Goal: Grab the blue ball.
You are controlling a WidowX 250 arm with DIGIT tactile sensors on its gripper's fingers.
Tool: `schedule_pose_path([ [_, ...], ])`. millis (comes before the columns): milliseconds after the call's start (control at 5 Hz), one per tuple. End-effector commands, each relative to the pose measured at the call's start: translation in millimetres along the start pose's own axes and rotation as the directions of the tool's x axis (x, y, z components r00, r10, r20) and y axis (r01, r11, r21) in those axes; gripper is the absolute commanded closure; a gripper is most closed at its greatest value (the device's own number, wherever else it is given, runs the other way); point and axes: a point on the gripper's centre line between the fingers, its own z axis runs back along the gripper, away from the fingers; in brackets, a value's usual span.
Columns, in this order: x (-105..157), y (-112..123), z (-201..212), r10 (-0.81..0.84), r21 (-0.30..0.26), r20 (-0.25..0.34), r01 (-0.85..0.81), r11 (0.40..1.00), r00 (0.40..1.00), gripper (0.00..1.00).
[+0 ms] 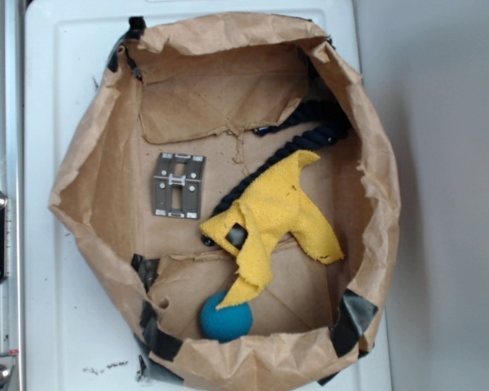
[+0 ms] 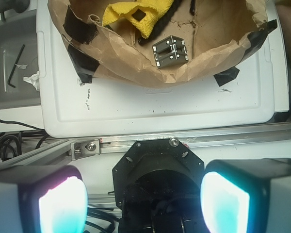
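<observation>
Blue ball partly overlapped by yellow cloth inside paper bag on white surface; fingers spread, empty.

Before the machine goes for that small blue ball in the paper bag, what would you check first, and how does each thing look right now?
1. Small teal-blue matte ball visible: ok, at the near edge of the crumpled brown paper bag.
2. Ball free on top: not ok, a corner of the yellow terry cloth hangs over it.
3. Gripper open: ok, jaws stand wide apart with nothing between.
4. Gripper over the ball: not ok, the wrist view shows it outside the bag, and the ball is out of that view.
5. Dark navy twisted rope away from the ball: ok.
6. Bag wall clearance beside the ball: cannot tell.
</observation>
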Motion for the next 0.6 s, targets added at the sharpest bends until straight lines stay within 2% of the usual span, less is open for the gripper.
schedule_pose_path([
  [0,0.0,0.0,0.0,0.0,0.0,0.0,0.0,1.0,1.0,0.0],
  [400,98.1,5.9,-23.6,0.118,-0.01,0.026,-0.118,0.993,0.993,0.0],
])
